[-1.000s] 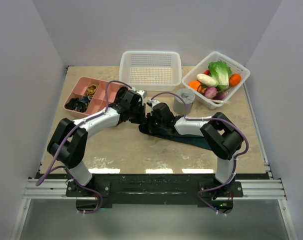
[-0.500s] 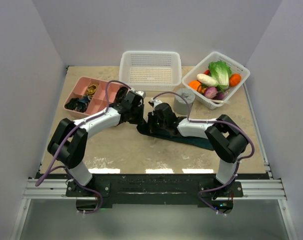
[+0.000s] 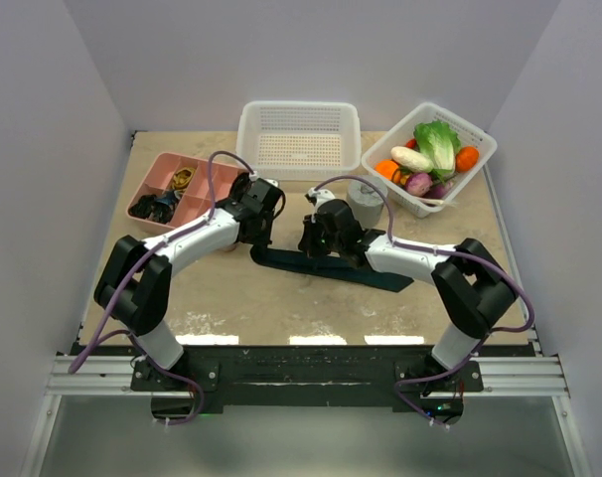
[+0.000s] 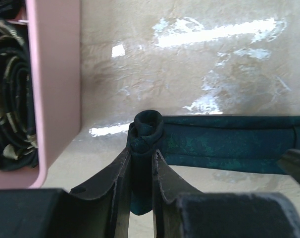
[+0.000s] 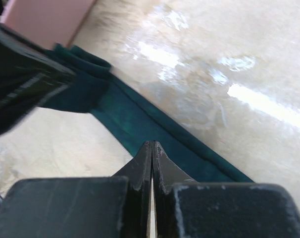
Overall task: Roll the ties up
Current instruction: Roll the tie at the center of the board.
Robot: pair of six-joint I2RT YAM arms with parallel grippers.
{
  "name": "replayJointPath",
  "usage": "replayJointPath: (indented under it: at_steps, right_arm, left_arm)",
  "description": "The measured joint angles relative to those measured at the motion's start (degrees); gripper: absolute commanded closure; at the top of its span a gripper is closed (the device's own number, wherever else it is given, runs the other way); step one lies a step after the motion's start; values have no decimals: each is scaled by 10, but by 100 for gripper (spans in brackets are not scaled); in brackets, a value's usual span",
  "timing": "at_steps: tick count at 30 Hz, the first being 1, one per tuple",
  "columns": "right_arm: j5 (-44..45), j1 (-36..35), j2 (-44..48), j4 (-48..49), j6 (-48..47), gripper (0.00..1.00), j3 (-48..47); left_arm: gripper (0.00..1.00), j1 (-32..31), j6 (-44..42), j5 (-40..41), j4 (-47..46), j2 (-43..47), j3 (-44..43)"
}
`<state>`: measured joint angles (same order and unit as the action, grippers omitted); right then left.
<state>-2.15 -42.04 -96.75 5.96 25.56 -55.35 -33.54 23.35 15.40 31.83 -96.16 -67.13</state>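
One tie [image 4: 224, 144], seemingly part-rolled, in left end effector [image 4: 141, 153].

Top view high, looking down, wrist views low, close, sharing the tie [image 4: 229, 144]

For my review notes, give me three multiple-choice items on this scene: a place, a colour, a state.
1. The dark teal fabric necktie lies: A in a box; B over a rail; C on the beige tabletop.
2. The plastic compartment tray is: A pink; B blue; C yellow.
3. The left gripper is: A open, empty; B shut on the necktie's rolled end; C out of view.
Key: 1 C, the band lies stretched on it; 2 A, pink walls; 3 B, both fingers pinch the roll.
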Motion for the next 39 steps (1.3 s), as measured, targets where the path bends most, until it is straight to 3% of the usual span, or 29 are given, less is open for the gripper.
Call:
replayJointPath:
  at_steps: [27,38,39]
  right_arm:
    - [12,21,2,-25,-6,100,14]
    - [12,23,2,-24,-6,100,15]
    - [12,23,2,-24,-6,100,15]
  left_arm:
    - [100,-74,-19,76,69,-93,-88]
    - [71,-89,-12,55,68,-129,-106]
    - [65,-89,-9,50,67,-129,-106]
